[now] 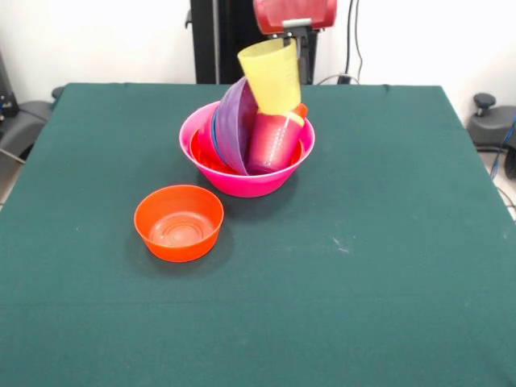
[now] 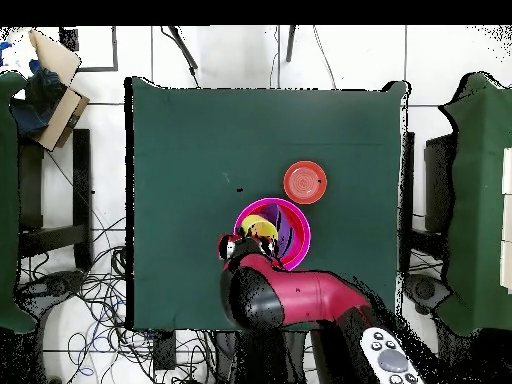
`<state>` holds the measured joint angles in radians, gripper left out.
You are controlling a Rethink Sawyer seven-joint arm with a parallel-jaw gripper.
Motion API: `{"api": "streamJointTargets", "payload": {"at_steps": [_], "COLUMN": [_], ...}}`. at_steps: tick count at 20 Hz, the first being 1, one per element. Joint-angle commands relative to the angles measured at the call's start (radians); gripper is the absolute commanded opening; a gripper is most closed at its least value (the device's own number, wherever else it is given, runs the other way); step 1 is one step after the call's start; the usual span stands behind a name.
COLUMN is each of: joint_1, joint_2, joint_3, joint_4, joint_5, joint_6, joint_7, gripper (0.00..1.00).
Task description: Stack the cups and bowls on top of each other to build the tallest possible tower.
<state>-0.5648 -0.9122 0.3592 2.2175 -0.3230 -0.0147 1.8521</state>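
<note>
The big pink bowl (image 1: pixel 242 184) stands at the table's middle back and is the tower's base. In it a wide purple bowl (image 1: pixel 233 123) leans on its edge, over an orange bowl (image 1: pixel 203 155). A magenta-purple cup (image 1: pixel 272 143) stands tilted beside them, with yellow and orange rims showing at its top. My gripper (image 1: pixel 297 55) comes down from above and is shut on the rim of a yellow cup (image 1: pixel 270 74), which is tilted with its bottom at the pile's cups. A small orange bowl (image 1: pixel 179 222) sits alone in front. In the overhead view my arm covers part of the pink bowl (image 2: pixel 297 228).
The small orange bowl (image 2: pixel 304 182) lies a little past the pink bowl from the robot's base. The black pedestal (image 1: pixel 216 40) stands behind the table's far edge. A cardboard box (image 2: pixel 55 85) lies off the table.
</note>
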Motion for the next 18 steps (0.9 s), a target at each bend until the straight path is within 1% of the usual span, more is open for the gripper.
{"api": "streamJointTargets", "payload": {"at_steps": [1, 3, 6, 9, 12, 16, 18], "joint_1": [0.062, 0.050, 0.002, -0.026, -0.041, -0.073, -0.089], "joint_2": [0.086, 0.101, 0.110, 0.159, 0.208, 0.262, 0.277], "joint_3": [-0.068, -0.070, -0.047, -0.052, -0.067, -0.069, -0.066], "joint_4": [-0.005, -0.013, -0.012, -0.036, -0.073, -0.110, -0.121], "joint_5": [-0.071, -0.085, -0.113, -0.149, -0.186, -0.234, -0.254], "joint_6": [-0.045, -0.052, -0.041, -0.060, -0.080, -0.092, -0.092], "joint_7": [0.092, 0.082, 0.059, 0.045, 0.035, 0.024, 0.019], "gripper": [0.00, 0.00, 0.00, 0.00, 0.00, 0.00, 0.00]}}
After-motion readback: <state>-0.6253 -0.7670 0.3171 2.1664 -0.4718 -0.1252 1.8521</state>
